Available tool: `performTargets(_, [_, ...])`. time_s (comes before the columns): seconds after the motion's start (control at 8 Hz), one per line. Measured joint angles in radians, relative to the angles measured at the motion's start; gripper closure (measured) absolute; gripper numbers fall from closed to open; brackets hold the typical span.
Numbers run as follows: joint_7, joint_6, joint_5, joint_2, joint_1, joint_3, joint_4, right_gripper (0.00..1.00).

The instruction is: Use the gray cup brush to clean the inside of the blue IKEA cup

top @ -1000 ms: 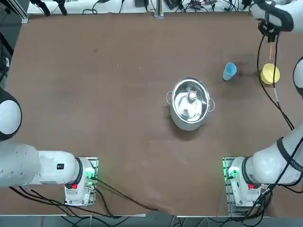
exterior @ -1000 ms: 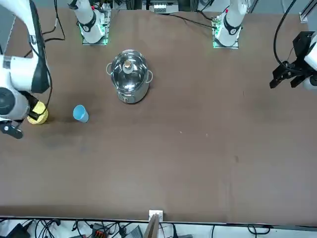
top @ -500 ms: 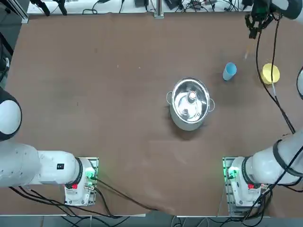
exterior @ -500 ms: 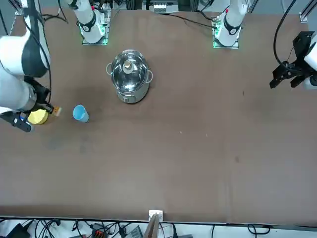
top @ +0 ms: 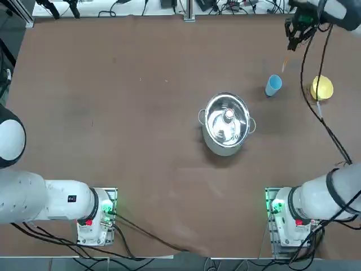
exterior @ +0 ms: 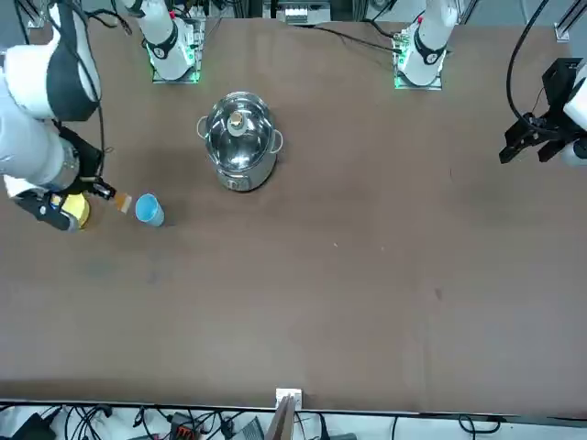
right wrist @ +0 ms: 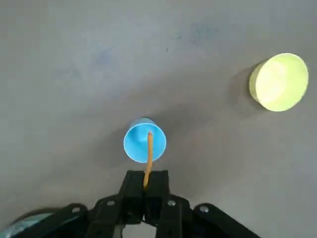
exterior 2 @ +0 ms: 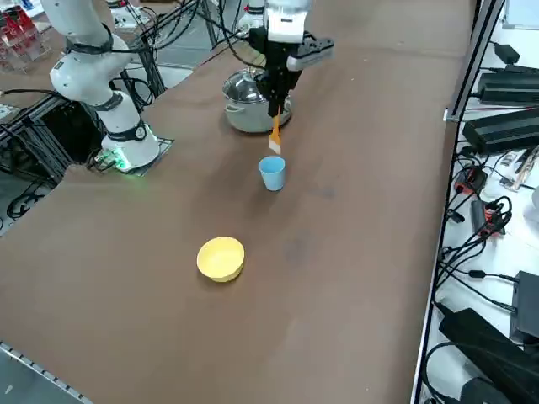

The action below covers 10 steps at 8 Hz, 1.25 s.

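Note:
The blue IKEA cup (top: 273, 85) (exterior: 149, 210) (exterior 2: 272, 172) stands upright on the brown table, between the steel pot and the yellow bowl. My right gripper (top: 293, 35) (exterior: 99, 191) (exterior 2: 274, 108) (right wrist: 145, 186) hangs above it, shut on the gray cup brush (top: 285, 62) (exterior: 122, 202) (exterior 2: 274, 136) (right wrist: 148, 157). The brush's orange-tan part points down from the fingers. In the right side view its tip is just above the cup's rim. In the wrist view the tip lines up with the cup's (right wrist: 144, 141) open mouth.
A yellow bowl (top: 321, 88) (exterior: 71, 213) (exterior 2: 221, 257) (right wrist: 279, 82) sits near the cup, towards the table's right edge. A steel pot (top: 227, 123) (exterior: 238, 139) (exterior 2: 244, 105) with a knob on its lid stands mid-table. Cables trail from the right arm over the bowl.
My right gripper has carried the brush from over the yellow bowl across to above the blue cup. The cup, bowl and pot have stayed put.

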Motion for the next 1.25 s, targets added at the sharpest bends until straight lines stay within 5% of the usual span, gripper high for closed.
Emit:
performTargets(0.38, [0.000, 0.123, 0.008, -0.022, -0.001, 0.000, -0.131, 0.96])
performTargets(1.25, [0.000, 0.141, 0.029, -0.005, -0.005, -0.001, -0.179, 0.96])
